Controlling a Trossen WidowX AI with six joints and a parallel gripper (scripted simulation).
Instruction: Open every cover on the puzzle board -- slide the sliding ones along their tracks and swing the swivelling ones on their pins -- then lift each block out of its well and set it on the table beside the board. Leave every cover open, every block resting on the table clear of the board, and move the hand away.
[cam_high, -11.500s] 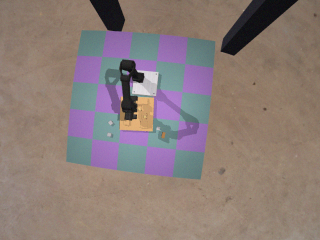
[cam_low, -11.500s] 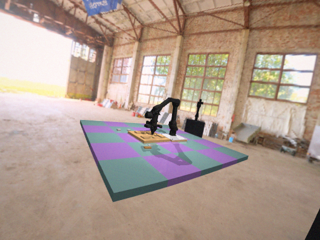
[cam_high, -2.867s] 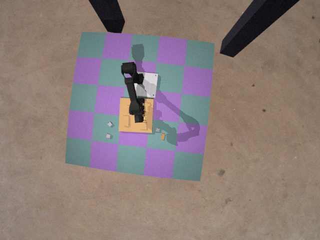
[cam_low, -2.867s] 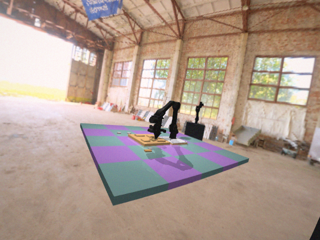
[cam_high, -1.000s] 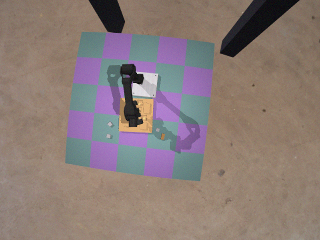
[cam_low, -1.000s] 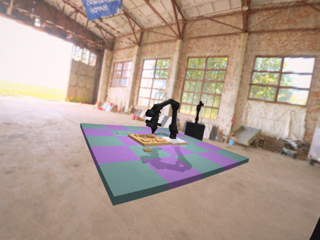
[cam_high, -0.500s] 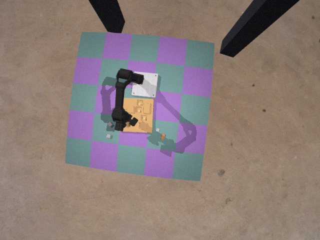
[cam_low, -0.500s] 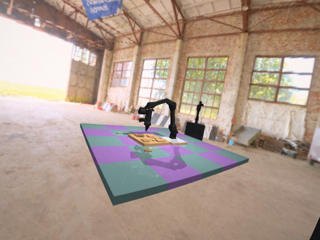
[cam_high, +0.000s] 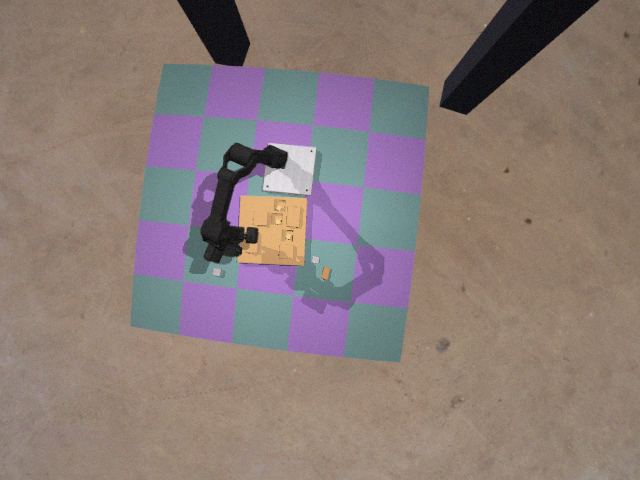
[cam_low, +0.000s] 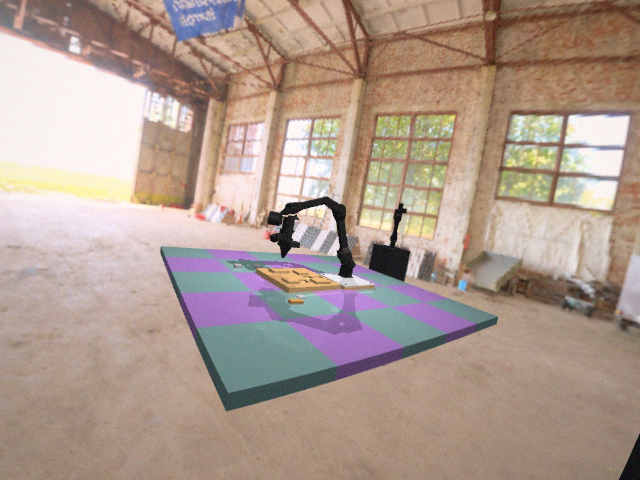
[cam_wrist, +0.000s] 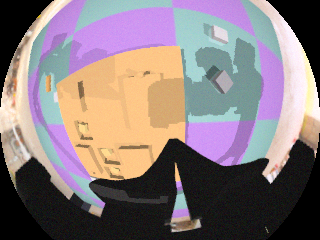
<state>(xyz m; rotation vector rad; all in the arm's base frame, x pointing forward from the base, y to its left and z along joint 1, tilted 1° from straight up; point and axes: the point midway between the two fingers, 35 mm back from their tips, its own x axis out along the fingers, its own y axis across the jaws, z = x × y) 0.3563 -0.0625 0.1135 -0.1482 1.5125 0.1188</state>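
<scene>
The wooden puzzle board (cam_high: 248, 204) (cam_wrist: 120, 65) lies flat. Raised covers (cam_high: 294, 215) (cam_high: 260, 218) (cam_high: 286, 251) (cam_wrist: 135, 156) stand on it; another cover (cam_wrist: 140, 102) is partly shaded. Three wells (cam_high: 279, 205) (cam_high: 278, 219) (cam_high: 289, 235) are uncovered; each shows a pale yellow patch, block or floor unclear. Two grey blocks (cam_wrist: 223, 81) (cam_wrist: 219, 34) lie off the board's side. A white block (cam_high: 315, 259) and an orange block (cam_high: 326, 273) (cam_low: 295, 300) (cam_wrist: 48, 83) lie off its opposite side. My gripper (cam_low: 283, 255) (cam_wrist: 172, 141) is shut and empty, raised above the table near the grey blocks.
The white base plate (cam_high: 303, 167) (cam_low: 364, 284) adjoins the board. The arm (cam_high: 222, 201) (cam_low: 341, 232) arches from it and hides part of the board and one grey block in the top view. The checkered table (cam_high: 341, 320) (cam_low: 258, 356) surrounds everything. A black stand (cam_low: 389, 260) is behind the table.
</scene>
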